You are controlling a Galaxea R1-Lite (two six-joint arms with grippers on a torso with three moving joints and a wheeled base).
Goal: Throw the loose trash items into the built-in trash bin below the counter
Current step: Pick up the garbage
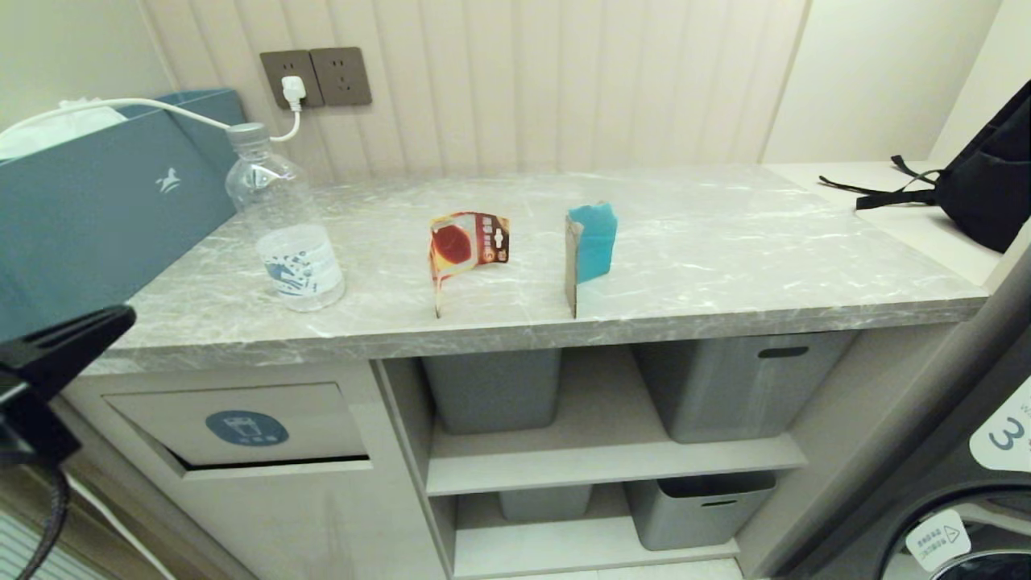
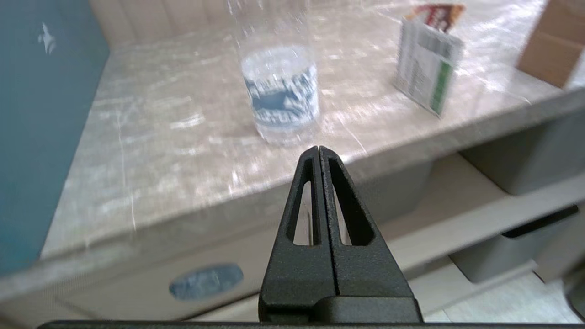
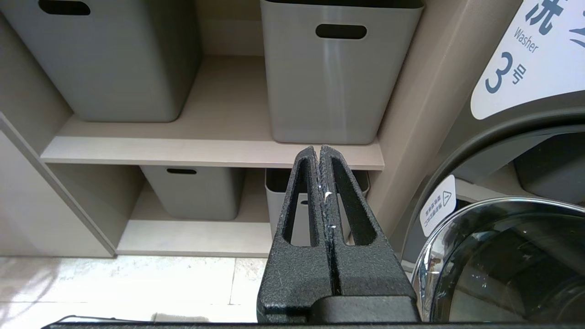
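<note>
A clear water bottle (image 1: pixel 282 229) (image 2: pixel 279 87) with a white-blue label stands on the left of the grey marble counter (image 1: pixel 725 266). Right of it a bent red-orange blister card (image 1: pixel 463 246) (image 2: pixel 428 68) stands near the front edge, then a folded teal-and-brown cardboard piece (image 1: pixel 592 246). Below the counter's left end is the beige trash bin flap (image 1: pixel 242 423) with a round blue sticker (image 2: pixel 205 281). My left gripper (image 1: pixel 121 318) (image 2: pixel 318 149) is shut and empty, at the left by the counter edge, short of the bottle. My right gripper (image 3: pixel 318 148) is shut, low before the shelves.
A large blue-grey box (image 1: pixel 89 209) fills the counter's far left. A black backpack (image 1: pixel 983 177) lies at the far right. Grey storage bins (image 1: pixel 741 383) (image 3: pixel 338 68) sit on open shelves under the counter. A washer door (image 3: pixel 512 265) stands at the right.
</note>
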